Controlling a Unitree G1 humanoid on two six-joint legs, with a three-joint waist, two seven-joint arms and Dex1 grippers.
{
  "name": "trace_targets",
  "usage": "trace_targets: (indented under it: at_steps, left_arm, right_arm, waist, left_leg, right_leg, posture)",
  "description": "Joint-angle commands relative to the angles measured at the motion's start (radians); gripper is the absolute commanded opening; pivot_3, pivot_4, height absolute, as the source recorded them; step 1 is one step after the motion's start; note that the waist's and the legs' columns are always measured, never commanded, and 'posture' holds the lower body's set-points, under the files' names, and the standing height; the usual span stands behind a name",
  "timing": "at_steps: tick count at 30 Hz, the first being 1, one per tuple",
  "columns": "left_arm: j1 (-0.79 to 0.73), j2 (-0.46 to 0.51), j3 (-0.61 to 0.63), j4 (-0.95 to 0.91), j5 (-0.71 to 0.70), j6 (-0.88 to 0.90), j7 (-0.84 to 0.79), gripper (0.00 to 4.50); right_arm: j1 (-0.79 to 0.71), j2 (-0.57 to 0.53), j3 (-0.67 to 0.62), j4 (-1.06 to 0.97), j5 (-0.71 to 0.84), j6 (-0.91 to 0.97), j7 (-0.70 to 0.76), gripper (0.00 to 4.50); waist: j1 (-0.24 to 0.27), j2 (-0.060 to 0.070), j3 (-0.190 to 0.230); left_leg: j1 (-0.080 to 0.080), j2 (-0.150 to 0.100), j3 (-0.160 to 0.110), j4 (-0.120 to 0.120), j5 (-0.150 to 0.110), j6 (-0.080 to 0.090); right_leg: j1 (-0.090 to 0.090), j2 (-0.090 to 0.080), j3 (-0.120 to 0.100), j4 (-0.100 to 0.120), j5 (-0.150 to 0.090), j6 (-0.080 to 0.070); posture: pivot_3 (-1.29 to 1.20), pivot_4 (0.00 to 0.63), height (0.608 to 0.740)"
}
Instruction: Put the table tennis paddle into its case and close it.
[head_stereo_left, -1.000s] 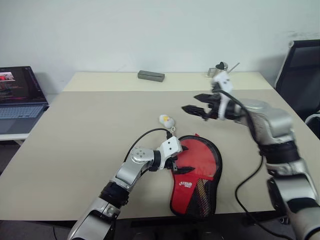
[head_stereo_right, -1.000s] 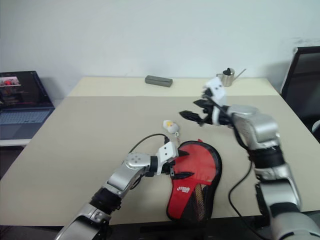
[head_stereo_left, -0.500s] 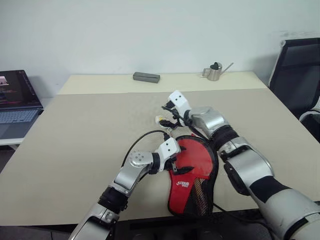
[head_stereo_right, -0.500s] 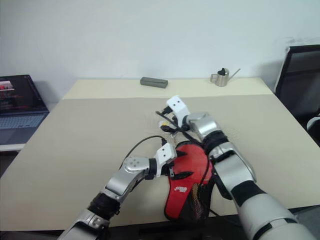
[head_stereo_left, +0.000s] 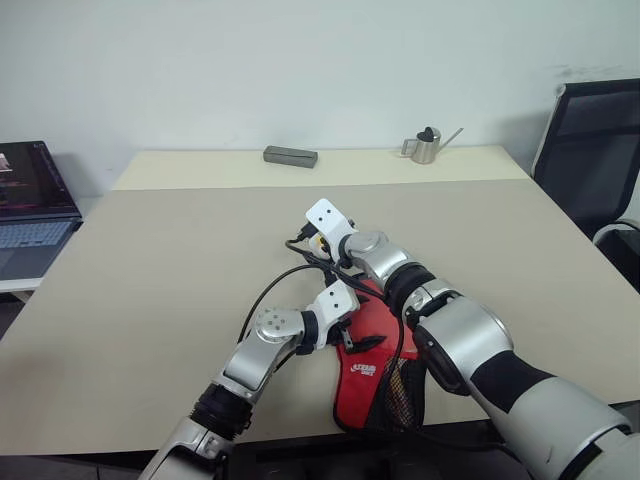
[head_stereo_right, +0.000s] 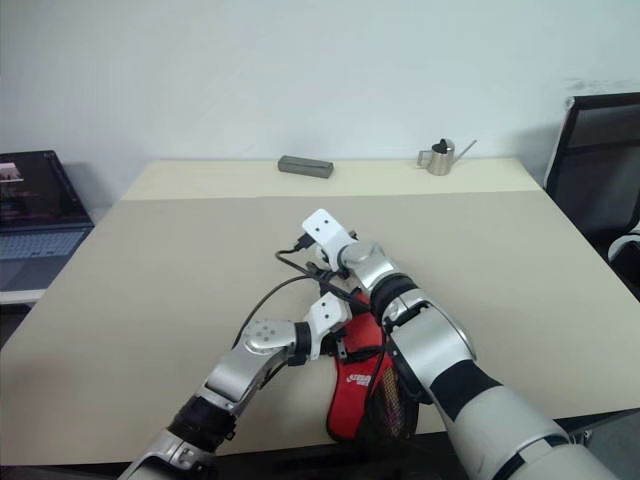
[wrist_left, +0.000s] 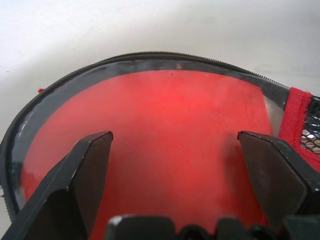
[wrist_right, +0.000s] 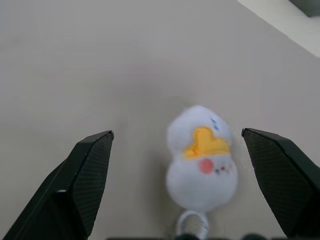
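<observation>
The case (head_stereo_left: 362, 388) lies flat near the table's front edge, red panel up, with its mesh pocket toward me. Its black zip edge (wrist_left: 165, 54) curves around the red panel in the left wrist view. My left gripper (head_stereo_left: 357, 331) hovers open just over that red panel, nothing between its fingers (wrist_left: 85, 170). My right gripper (wrist_right: 177, 135) is open and low over the table just beyond the case, its fingers standing on either side of the small white charm (wrist_right: 201, 161) without touching it. The table tennis paddle is hidden.
A grey box (head_stereo_left: 290, 155) and a small metal watering can (head_stereo_left: 426, 146) sit at the table's (head_stereo_left: 150, 260) far edge. A laptop (head_stereo_left: 25, 205) stands on a side desk at the left and a black office chair (head_stereo_left: 590, 150) at the right. Black cables (head_stereo_left: 268, 292) loop off my wrists.
My right arm has swung down and to the left from mid-air, bringing its open gripper over the charm. The left gripper has stayed over the case. The camera view has shifted slightly.
</observation>
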Motion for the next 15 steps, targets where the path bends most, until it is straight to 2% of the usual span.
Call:
trace_targets:
  at_steps: [1,6,7,10,15]
  left_arm:
    - [0.044,0.028,-0.019,-0.022,0.029,0.038,0.009,4.36]
    - [0.08,0.05,-0.009,-0.069,0.024,0.069,0.035,4.36]
    - [0.089,0.054,-0.009,-0.079,0.025,0.074,0.038,4.45]
    - [0.11,0.067,-0.013,-0.104,0.03,0.083,0.045,4.5]
    - [0.139,0.093,-0.011,-0.129,0.029,0.095,0.057,4.5]
  right_arm:
    - [-0.011,0.016,-0.021,0.0,-0.03,-0.026,-0.048,4.5]
    - [0.006,0.046,-0.03,0.013,-0.055,-0.019,-0.077,4.5]
    - [0.009,0.054,-0.036,0.014,-0.054,-0.015,-0.083,4.32]
    - [0.014,0.073,-0.059,0.017,-0.053,-0.004,-0.087,3.63]
    - [0.014,0.087,-0.066,0.018,-0.076,-0.005,-0.114,1.86]
  waist:
    - [-0.009,0.0,0.0]
    - [-0.014,0.0,0.0]
    - [-0.014,-0.001,0.0]
    - [-0.013,0.0,0.0]
    - [-0.016,-0.001,0.0]
  left_leg:
    - [0.0,0.0,0.0,0.0,0.0,0.0]
    - [0.001,0.0,-0.001,-0.001,0.0,0.0]
    - [0.002,0.0,-0.001,-0.001,0.0,0.0]
    - [0.002,0.001,-0.002,-0.001,0.0,0.0]
    - [0.002,0.001,-0.002,-0.002,0.0,0.001]
  right_leg:
    - [0.0,0.0,0.001,0.0,0.0,-0.004]
    - [0.0,0.001,0.003,0.0,0.0,-0.005]
    - [0.0,0.001,0.003,0.0,0.0,-0.005]
    - [0.0,0.001,0.003,0.0,-0.001,-0.006]
    - [0.0,0.002,0.004,0.0,-0.001,-0.007]
  posture:
    - [0.0,0.15,0.74]
    - [0.0,0.15,0.74]
    - [0.0,0.15,0.74]
    - [0.0,0.15,0.74]
    - [0.0,0.15,0.74]
